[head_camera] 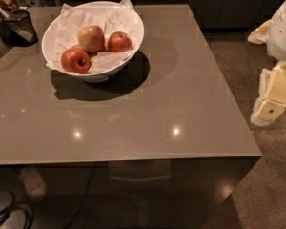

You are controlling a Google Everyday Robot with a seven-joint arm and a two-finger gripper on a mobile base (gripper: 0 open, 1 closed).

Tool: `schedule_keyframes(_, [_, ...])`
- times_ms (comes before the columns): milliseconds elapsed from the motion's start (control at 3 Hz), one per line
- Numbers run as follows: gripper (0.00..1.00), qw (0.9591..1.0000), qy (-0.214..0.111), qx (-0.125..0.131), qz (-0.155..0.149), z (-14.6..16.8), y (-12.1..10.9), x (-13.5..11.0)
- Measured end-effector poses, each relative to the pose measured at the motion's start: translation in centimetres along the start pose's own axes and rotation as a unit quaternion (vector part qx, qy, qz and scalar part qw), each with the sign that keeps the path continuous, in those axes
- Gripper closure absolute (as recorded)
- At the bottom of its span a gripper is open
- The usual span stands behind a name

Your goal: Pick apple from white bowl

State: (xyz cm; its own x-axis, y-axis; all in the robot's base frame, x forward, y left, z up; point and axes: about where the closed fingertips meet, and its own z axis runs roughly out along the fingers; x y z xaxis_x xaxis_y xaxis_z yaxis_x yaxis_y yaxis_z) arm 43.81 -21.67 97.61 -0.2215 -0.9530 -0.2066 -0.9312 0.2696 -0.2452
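Note:
The white bowl (53, 24) stands at the back left of the grey table, lined with crumpled white paper. It holds three apples. The small, evenly red apple (119, 42) lies at the right side of the bowl. A larger yellowish-tan apple (91, 38) lies beside it on the left, and a deeper-red apple (76, 60) with a dark stem dimple lies at the front left. My gripper (272, 99) is the cream-coloured part at the right edge of the view, off the table, raised and far from the bowl. It holds nothing that I can see.
A small dark cup (20, 27) with utensils stands at the table's back left corner. The glossy table (181, 94) ends at a front edge and a right edge, with speckled floor beyond. A white arm part (285, 27) hangs at the upper right. Cables lie on the floor at the lower left.

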Motion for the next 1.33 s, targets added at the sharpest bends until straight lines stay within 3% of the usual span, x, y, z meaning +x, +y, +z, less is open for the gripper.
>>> schedule_keyframes(333, [0.0, 1.0, -0.001, 0.001, -0.001, -0.1, 0.0, -0.1])
schedule_keyframes(667, [0.0, 1.0, 0.001, -0.003, 0.003, -0.4, -1.9, -1.5])
schedule_keyframes(1000, [0.0, 0.9999, 0.001, -0.016, -0.006, -0.2, -4.9, -4.5])
schedule_keyframes(1333, [0.0, 0.9992, -0.011, -0.007, -0.038, -0.5, -7.3, -8.1])
